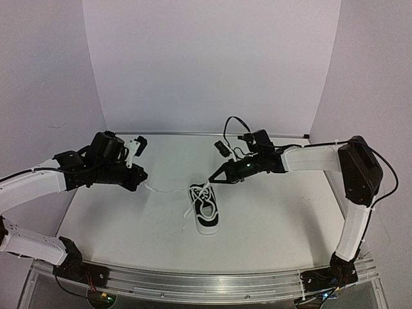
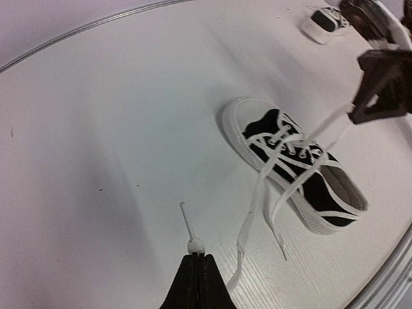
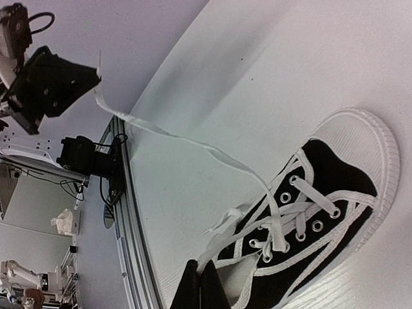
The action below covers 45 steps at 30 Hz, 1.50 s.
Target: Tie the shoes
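Shoe point(image 1: 207, 212) being worked on lies near the middle of the bench point(image 1: 270, 219), toe away from the arms' bases, sole down. The other shoe point(image 2: 324, 20) sits well apart at the far side, near the right arm.

The left pincer point(image 1: 143, 174) is fully closed on the tip of the left lace point(image 3: 187, 138), with the hard end poking out past its fingertips. That lace runs in a long, slightly slack line back to the eyelets. The right pincer point(image 1: 212, 179) is also fully closed, pinching the right lace point(image 2: 325, 125) just above the shoe and lifting it clear of the tongue.

The step in hand looks like drawing both laces out to tighten a crossing. A crossing already sits over the eyelets.

To do this well, the two arms should pull in opposite directions with even, gentle tension so the light shoe does not slide or tip. The left grip is very near the tip, so a sharp tug could slip it free. Keeping both laces low and apart should stop them from tangling.
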Motion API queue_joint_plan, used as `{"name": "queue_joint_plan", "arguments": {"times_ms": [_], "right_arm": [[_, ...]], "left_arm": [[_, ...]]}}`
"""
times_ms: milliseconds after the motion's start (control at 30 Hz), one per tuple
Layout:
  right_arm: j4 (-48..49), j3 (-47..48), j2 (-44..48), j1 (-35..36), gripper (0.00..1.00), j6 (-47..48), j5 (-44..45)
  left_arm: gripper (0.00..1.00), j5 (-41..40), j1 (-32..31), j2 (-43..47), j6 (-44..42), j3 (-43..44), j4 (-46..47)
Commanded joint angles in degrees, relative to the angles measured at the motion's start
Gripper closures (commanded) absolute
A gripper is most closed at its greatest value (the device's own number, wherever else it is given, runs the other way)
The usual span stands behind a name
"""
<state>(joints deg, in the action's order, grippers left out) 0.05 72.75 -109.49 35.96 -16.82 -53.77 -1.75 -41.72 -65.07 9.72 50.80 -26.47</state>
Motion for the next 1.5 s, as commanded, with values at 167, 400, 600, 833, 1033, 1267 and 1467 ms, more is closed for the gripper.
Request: {"name": "queue_joint_plan", "arguments": {"times_ms": [167, 400, 600, 833, 1033, 1267, 1467], "right_arm": [[1.69, 0.99, 0.25, -1.61, 1.0, -0.08, 1.55], [1.84, 1.43, -0.02, -2.58, 1.0, 0.66, 0.93], [1.95, 1.48, 0.16, -2.73, 1.0, 1.25, -0.32], [1.87, 2.29, -0.55, -2.82, 1.0, 2.2, -2.71], [1.83, 2.66, -0.97, -2.82, 1.0, 2.57, -3.8], [1.79, 3.03, -0.89, -2.87, 1.0, 3.37, -5.09], [1.71, 3.47, -1.02, -3.0, 1.0, 3.55, -5.5]], "left_arm": [[1.0, 20.05, -17.29, -0.71, -6.43, 5.42, 5.9], [1.0, 28.2, -23.92, -12.01, -10.33, 15.56, 7.84], [1.0, 31.61, -24.46, -24.77, -17.36, 22.72, 11.46], [1.0, 32.78, -23.82, -35.95, -21.74, 28.64, 15.49], [1.0, 28.04, -22.56, -43.66, -23.38, 33.5, 19.88], [1.0, 25.62, -21.76, -47.77, -24.92, 34.84, 31.33], [0.93, 25.84, -21.74, -50.24, -27.64, 38.34, 31.07]]}}
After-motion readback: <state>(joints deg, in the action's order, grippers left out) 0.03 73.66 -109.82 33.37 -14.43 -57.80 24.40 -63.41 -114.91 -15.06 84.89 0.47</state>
